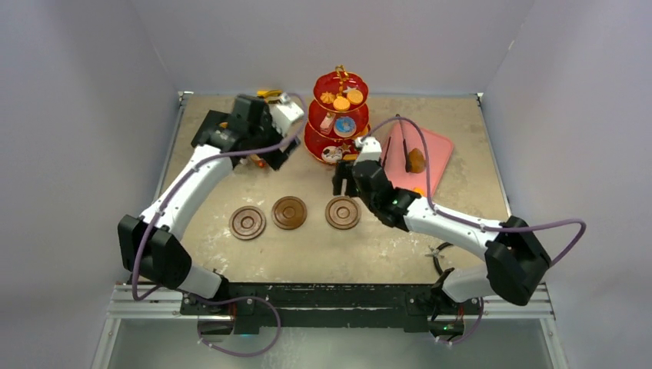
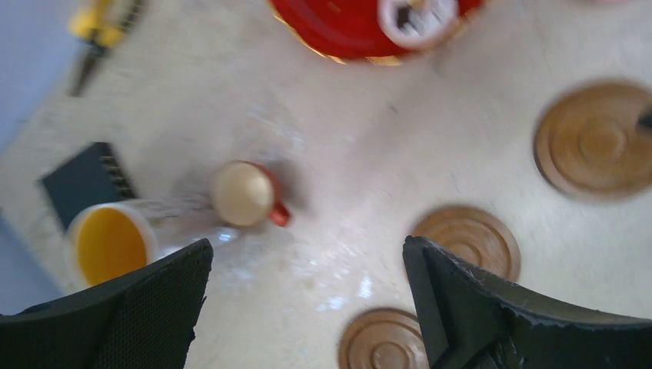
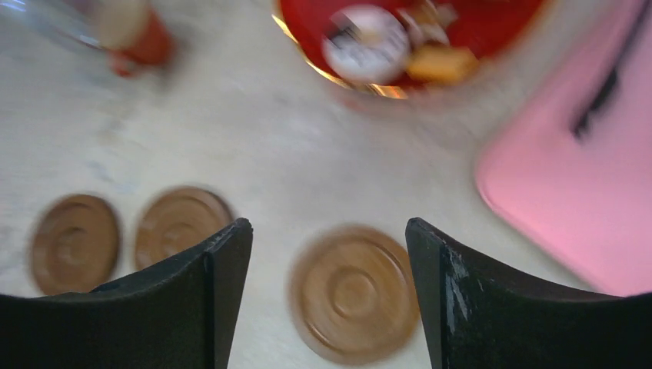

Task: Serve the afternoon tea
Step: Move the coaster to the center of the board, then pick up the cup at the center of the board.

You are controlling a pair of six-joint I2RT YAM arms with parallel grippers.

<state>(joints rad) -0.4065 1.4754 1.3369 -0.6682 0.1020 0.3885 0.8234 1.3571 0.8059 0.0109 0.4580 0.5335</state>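
While the left gripper (image 2: 305, 247) and right gripper (image 3: 329, 227) both gape wide and empty, no saucer bears anything. The red three-tier stand with gold rims (image 1: 339, 115) sits at the middle of the far edge. Three brown round saucers (image 1: 289, 212) line up toward the near edge, with the right gripper over the rightmost. Toward the far-left corner, the white mug of amber tea (image 2: 110, 242) and the small copper cup (image 2: 244, 193) stand close together, ahead of the left gripper. Best, I judge, to descend straight, pinch the cup squarely and keep it level.
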